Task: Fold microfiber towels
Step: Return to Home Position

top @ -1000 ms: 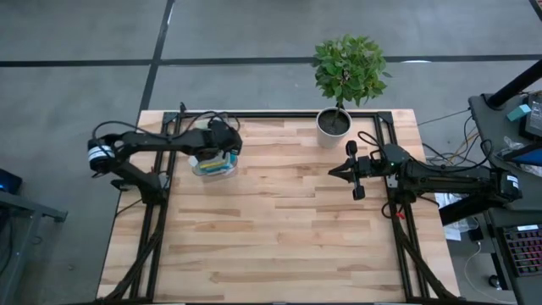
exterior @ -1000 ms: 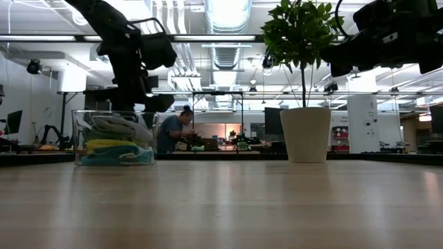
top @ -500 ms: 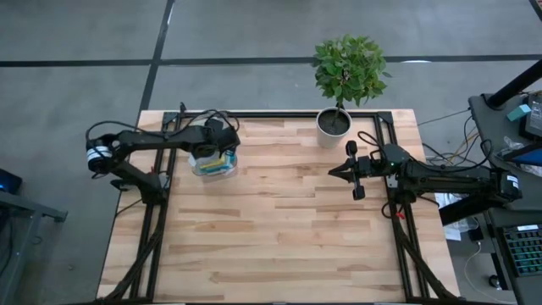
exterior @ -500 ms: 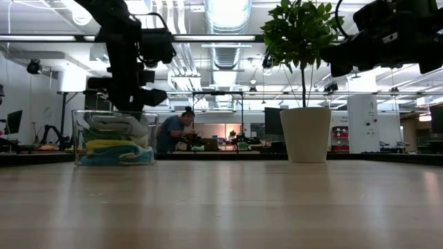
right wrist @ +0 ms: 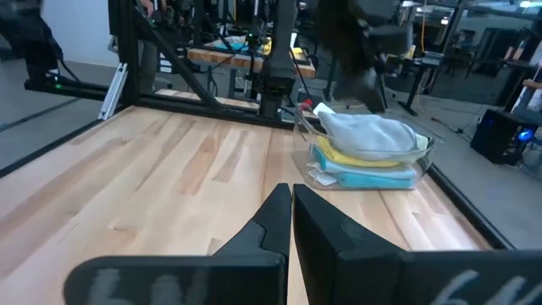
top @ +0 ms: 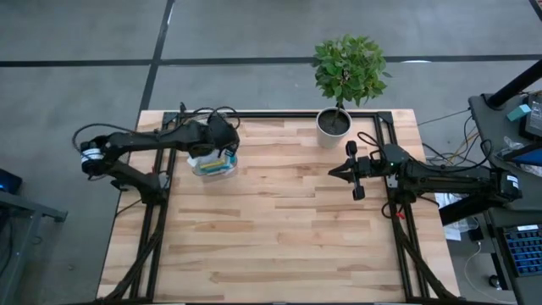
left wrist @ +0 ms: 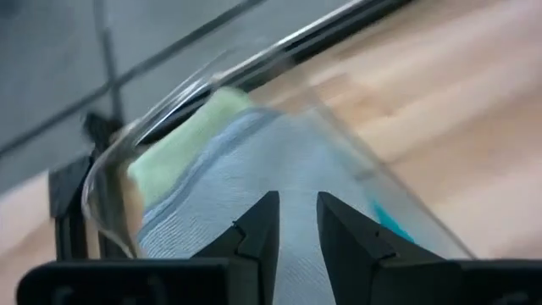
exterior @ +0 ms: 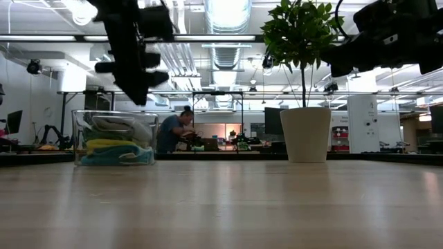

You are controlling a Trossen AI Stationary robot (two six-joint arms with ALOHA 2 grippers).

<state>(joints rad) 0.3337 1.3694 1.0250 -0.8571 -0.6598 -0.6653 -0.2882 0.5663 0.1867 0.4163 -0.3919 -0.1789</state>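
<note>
Released and empty, left claw [left wrist: 296,203] hangs just above towels [right wrist: 368,137] stacked in bin [exterior: 77,117], folding seemingly done; right claw [right wrist: 290,191], clenched, waits well apart

- The grey towel [right wrist: 370,132] lies folded on top of the stack, mounded and rising almost to the rim of the clear bin [right wrist: 428,148].
- The light green towel [left wrist: 180,151] sits directly under it, showing at one edge only.
- The yellow towel [right wrist: 351,158] lies folded flat lower down.
- The teal towel [right wrist: 373,177] lies at the bottom, against the bin's floor.
</note>
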